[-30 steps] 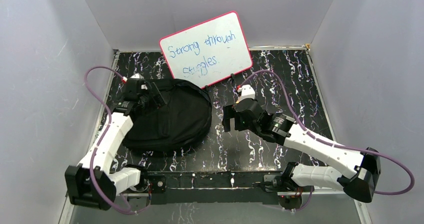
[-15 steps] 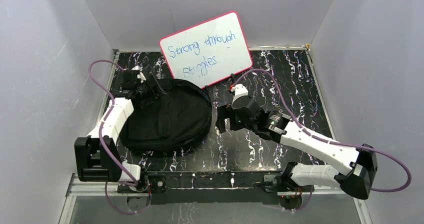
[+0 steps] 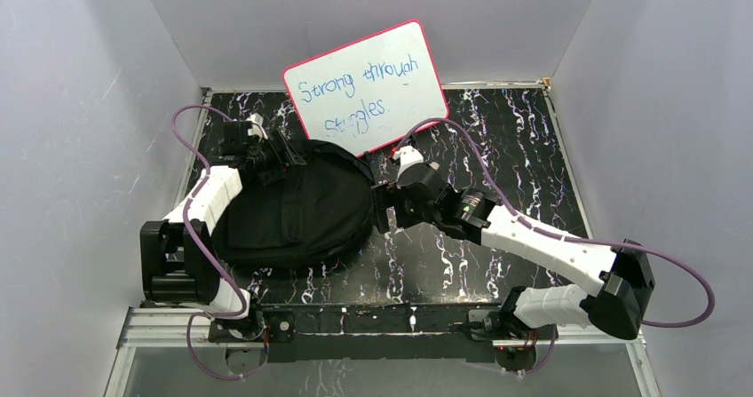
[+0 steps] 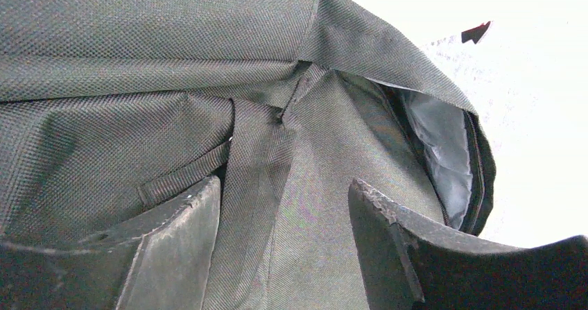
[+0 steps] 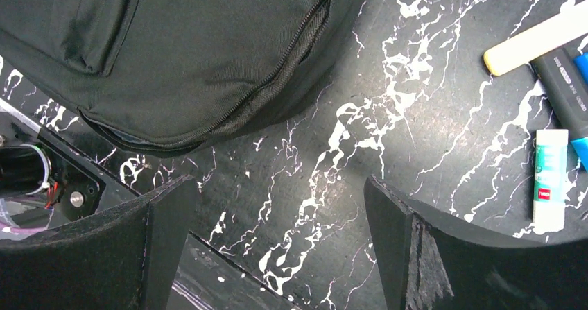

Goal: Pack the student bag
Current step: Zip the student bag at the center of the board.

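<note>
The student bag [image 3: 297, 206] is a large black backpack lying flat on the left half of the table. My left gripper [image 3: 271, 159] is at its far left corner. In the left wrist view its jaws [image 4: 284, 185] stand apart, pressed down astride a ridge of the student bag's fabric [image 4: 139, 60]. Beside them a zipper gapes and shows grey lining [image 4: 437, 150]. My right gripper [image 3: 380, 210] is at the bag's right edge. It hangs open [image 5: 277, 182] over bare tabletop with nothing between its fingers, and the student bag's zipped rim [image 5: 173, 46] lies just beyond.
A pink-framed whiteboard [image 3: 368, 86] with blue writing leans on the back wall behind the bag. In the right wrist view a yellow highlighter [image 5: 537, 36], a dark marker [image 5: 565, 91] and a white-green stick [image 5: 551, 178] lie right of the gripper. White walls close in three sides.
The right gripper slid left across the table up to the bag's right edge. The left arm reached farther along the bag's far left corner and its jaws narrowed a little.
</note>
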